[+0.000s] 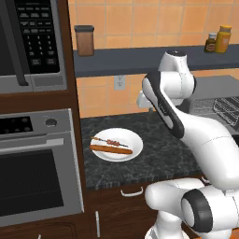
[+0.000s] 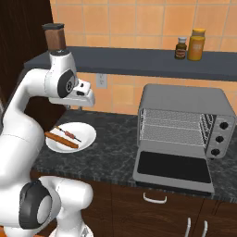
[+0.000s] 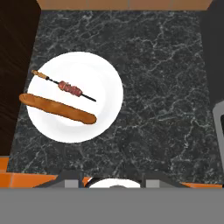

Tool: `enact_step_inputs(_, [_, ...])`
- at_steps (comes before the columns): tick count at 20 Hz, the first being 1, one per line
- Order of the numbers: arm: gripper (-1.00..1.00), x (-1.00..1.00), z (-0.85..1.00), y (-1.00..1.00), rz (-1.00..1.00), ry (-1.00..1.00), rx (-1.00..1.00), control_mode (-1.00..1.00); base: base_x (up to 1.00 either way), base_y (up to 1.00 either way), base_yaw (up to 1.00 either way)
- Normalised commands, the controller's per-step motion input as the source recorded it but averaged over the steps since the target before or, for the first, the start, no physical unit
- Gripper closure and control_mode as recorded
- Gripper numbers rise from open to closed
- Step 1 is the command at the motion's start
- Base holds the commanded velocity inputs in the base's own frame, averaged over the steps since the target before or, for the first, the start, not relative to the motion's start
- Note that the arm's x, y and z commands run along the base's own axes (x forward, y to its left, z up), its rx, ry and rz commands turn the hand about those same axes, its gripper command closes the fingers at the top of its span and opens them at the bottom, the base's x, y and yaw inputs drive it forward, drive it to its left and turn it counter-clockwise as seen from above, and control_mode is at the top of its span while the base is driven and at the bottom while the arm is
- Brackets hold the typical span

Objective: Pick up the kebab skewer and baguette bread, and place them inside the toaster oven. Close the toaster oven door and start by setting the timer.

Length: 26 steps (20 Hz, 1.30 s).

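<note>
A white plate [image 3: 105,74] lies on the dark stone counter, holding the kebab skewer [image 3: 69,88] and, beside it, the baguette bread [image 3: 57,108]. Both also show on the plate [image 1: 133,140] in the base views: skewer [image 1: 111,142] [image 2: 67,134], baguette [image 1: 111,150] [image 2: 61,139]. My gripper [image 2: 82,107] hangs high above the counter, just right of the plate, pointing down; its tips [image 3: 113,183] stand apart with nothing between them. The toaster oven [image 2: 185,99] stands to the right with its door [image 2: 173,167] dropped open and the wire rack [image 2: 173,127] bare.
A built-in steel oven [image 1: 32,182] and a keypad microwave [image 1: 28,42] fill the cabinet wall left of the plate. A shelf [image 2: 139,62] above the counter carries a brown jar [image 1: 85,41] and two bottles [image 2: 196,44]. Bare counter [image 2: 115,148] lies between plate and toaster oven.
</note>
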Motion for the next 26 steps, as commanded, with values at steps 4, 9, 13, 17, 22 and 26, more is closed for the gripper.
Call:
enact_step_inputs(4, [-1.00,-0.43,0.00,-0.34,0.01,-0.07,0.00,-1.00,0.00,0.00,0.00])
enact_step_inputs(9, [-1.00,-0.65,0.00,-0.98,0.07,-0.07,0.01,-1.00,0.00,0.00,0.00])
enact_step_inputs(13, [-1.00,-0.61,-0.03,-1.00,0.03,-0.24,0.19,-1.00,0.00,0.00,0.00])
enact_step_inputs(17, [-1.00,-0.34,0.00,-1.00,0.00,-0.28,0.16,-1.00,0.00,0.00,0.00])
enact_step_inputs(22, [-1.00,-0.09,-0.20,-1.00,-0.04,-0.33,0.00,-1.00,0.00,0.00,0.00])
enact_step_inputs(26, [-1.00,0.18,-0.29,-0.66,-0.10,-0.33,-0.01,-1.00,0.00,0.00,0.00])
